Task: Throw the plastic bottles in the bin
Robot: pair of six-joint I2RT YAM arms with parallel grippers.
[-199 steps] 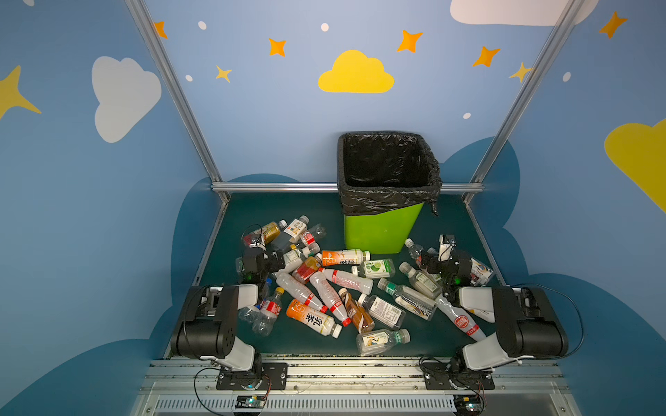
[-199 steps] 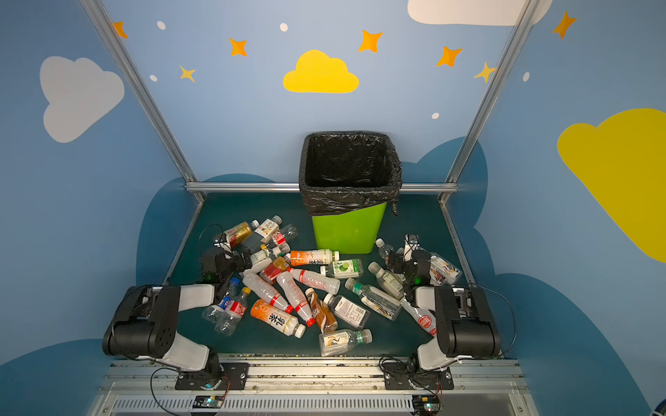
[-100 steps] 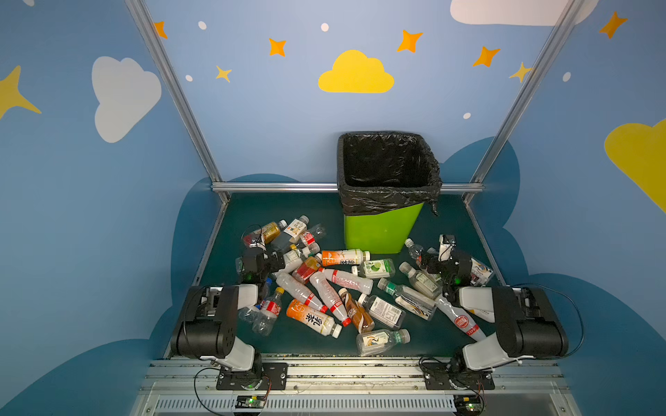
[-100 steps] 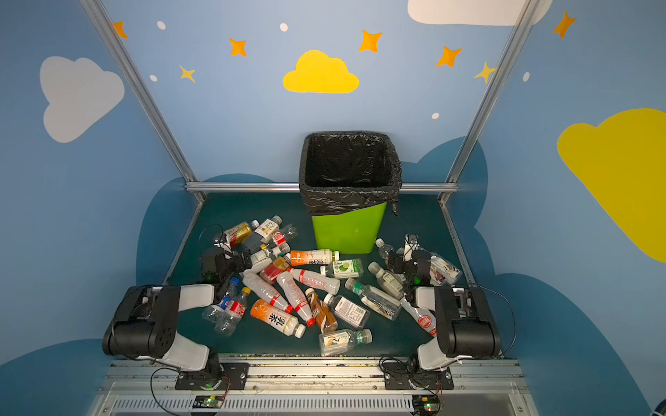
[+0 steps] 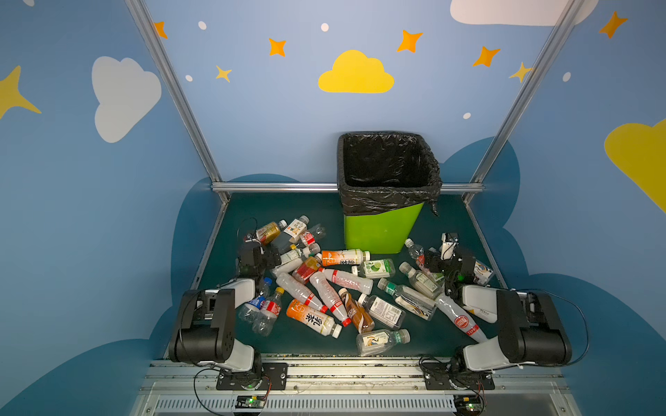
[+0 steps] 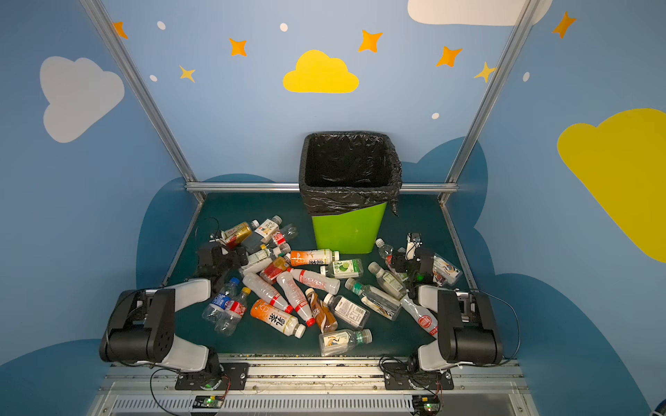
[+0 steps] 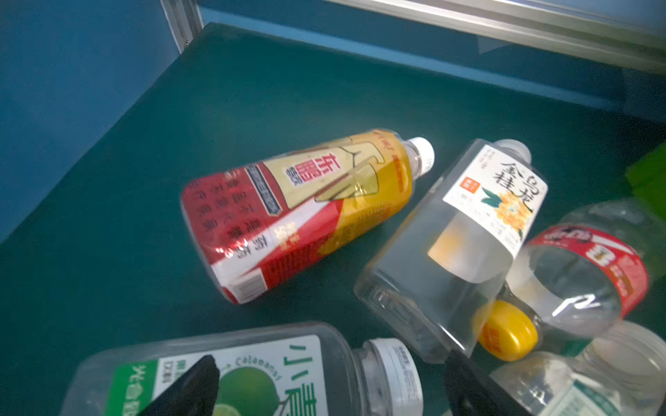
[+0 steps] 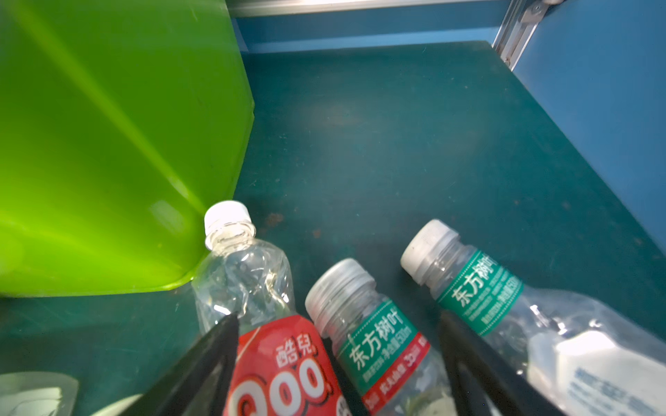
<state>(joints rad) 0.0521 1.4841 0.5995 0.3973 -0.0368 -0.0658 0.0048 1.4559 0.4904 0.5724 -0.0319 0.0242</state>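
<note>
1. Plastic bottles (image 5: 326,293) lie strewn on the table (image 5: 288,209), just before the bin (image 5: 382,230).
2. My left gripper (image 7: 331,360): fingers wide apart over a lime-label bottle (image 7: 274,381), gripping nothing.
3. My right gripper (image 8: 338,317): fingers apart, straddling a red-label bottle (image 8: 288,367) and a green-label bottle (image 8: 382,345).

Quantities on the table (image 5: 274,209):

- bin (image 5: 382,230): one, at 12 o'clock.
- plastic bottles (image 5: 347,281): about two dozen. Overlap prevents an exact count. Roughly nineteen form the pile from 9 o'clock to centre, and about five lie at 3 o'clock.
- Robot arms: two, the left arm (image 5: 205,324) at 7 o'clock and the right arm (image 5: 529,331) at 5 o'clock.
</note>
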